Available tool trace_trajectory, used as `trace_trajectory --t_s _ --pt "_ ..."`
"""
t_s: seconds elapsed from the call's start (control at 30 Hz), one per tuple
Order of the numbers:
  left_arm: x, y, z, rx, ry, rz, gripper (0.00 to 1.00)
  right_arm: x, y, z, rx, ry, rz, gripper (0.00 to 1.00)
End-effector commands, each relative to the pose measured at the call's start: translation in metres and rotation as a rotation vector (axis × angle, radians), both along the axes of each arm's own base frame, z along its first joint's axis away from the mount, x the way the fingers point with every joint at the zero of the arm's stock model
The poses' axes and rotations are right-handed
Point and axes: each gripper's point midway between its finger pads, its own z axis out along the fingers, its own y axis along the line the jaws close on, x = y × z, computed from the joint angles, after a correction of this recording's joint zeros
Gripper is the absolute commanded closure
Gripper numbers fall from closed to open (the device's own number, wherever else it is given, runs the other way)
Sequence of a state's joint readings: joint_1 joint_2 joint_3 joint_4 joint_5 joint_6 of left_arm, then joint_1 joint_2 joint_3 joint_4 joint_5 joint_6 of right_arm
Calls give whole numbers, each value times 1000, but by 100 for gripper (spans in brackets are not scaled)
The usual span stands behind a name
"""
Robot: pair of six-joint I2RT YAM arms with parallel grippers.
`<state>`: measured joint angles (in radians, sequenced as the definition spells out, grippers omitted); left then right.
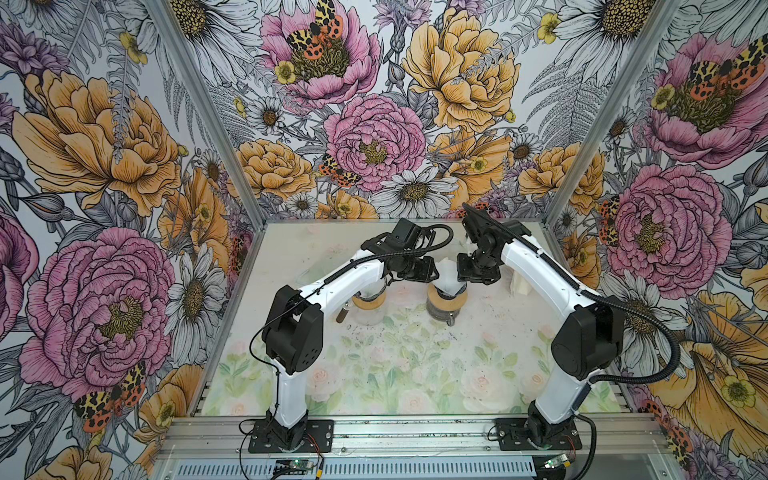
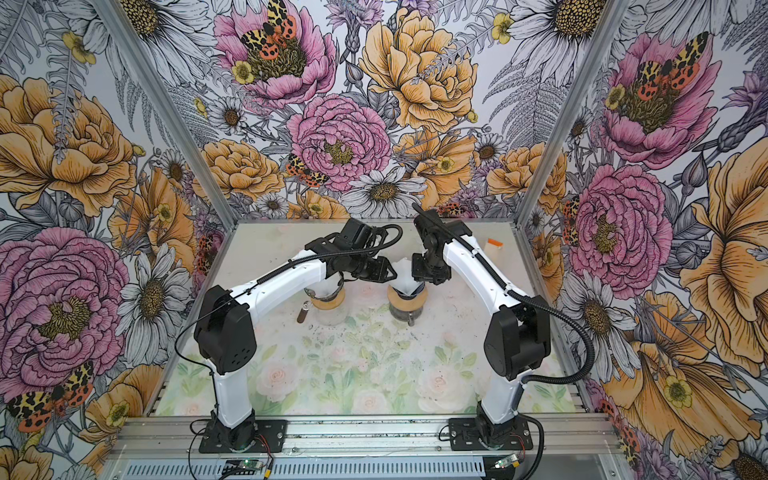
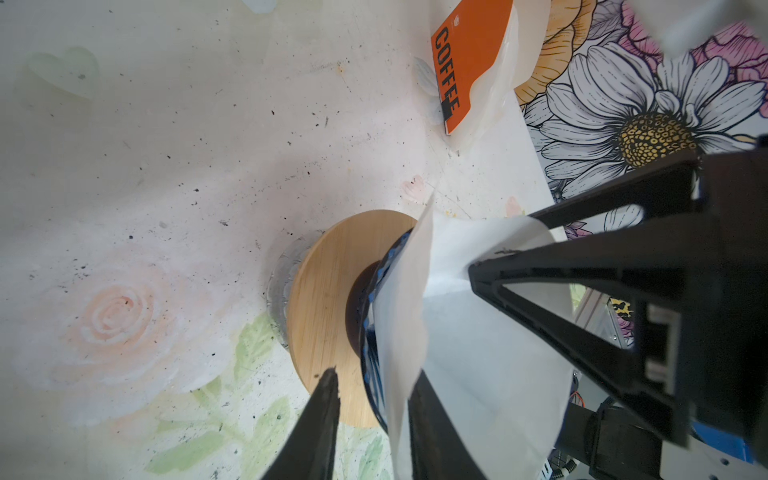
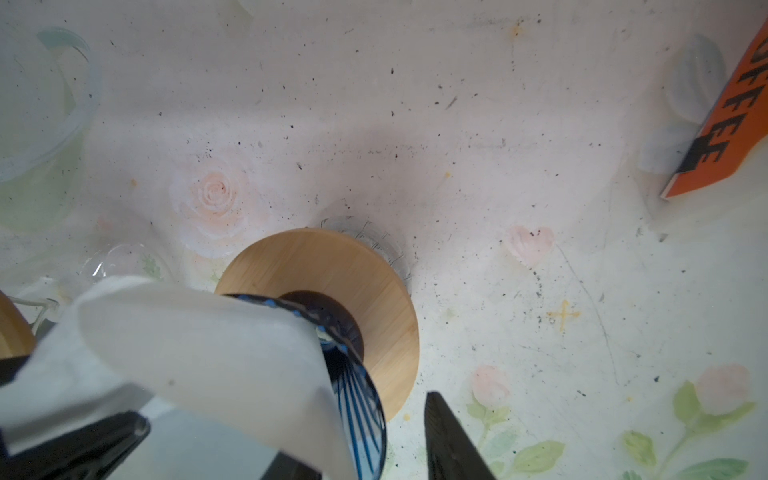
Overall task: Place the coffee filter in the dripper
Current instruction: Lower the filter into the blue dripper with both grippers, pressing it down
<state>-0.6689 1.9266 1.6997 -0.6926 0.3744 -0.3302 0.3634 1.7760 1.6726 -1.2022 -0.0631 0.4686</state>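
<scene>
1. Coffee filter [image 3: 478, 353]: a white paper cone, seated point-down in the blue ribbed dripper [image 4: 361, 411]. Its upper edge stands well above the dripper's rim, directly between the two pincers.
2. Left pincer [image 3: 374, 374]: fingers spread. One finger lies against the paper. Its partner stands clear outside the dripper's rim, over the wooden collar [image 3: 324, 291]. The filter edge and the dripper rim both sit in the gap, and nothing is pinched.
3. Right pincer [image 4: 286, 411]: fingers likewise spread. One finger is partly covered by the paper, and its tip touches the filter wall and creases it. The other finger stands outside the dripper, apart from the glass.
4. In both top views the two pincers face one another across the filter, close together, approaching from opposite sides.
5. The dripper rests in the wooden collar. The collar sits on a clear glass vessel [image 4: 374, 241] directly beneath both pincers.
6. A second glass vessel [image 1: 368, 303], also wearing a wooden ring, stands on the left pincer's outer side, beneath that arm.
7. An orange pack [image 3: 465, 66] lettered COFFEE stands beyond the right pincer on its outer side, well apart from the dripper and near the wall.
8. The surface [image 1: 374, 365] has a pale floral print. Dark specks are scattered under and around the pincers.
</scene>
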Motion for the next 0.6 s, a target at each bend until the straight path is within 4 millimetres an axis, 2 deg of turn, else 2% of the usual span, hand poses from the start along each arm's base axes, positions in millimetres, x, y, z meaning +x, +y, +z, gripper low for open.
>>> trace_trajectory --t_s 0.0,0.57 --pt "6 3 -4 18 -15 2 70 6 2 -8 -4 -11 13 59" --pt "6 2 -12 25 2 3 70 8 1 -24 6 -20 6 60"
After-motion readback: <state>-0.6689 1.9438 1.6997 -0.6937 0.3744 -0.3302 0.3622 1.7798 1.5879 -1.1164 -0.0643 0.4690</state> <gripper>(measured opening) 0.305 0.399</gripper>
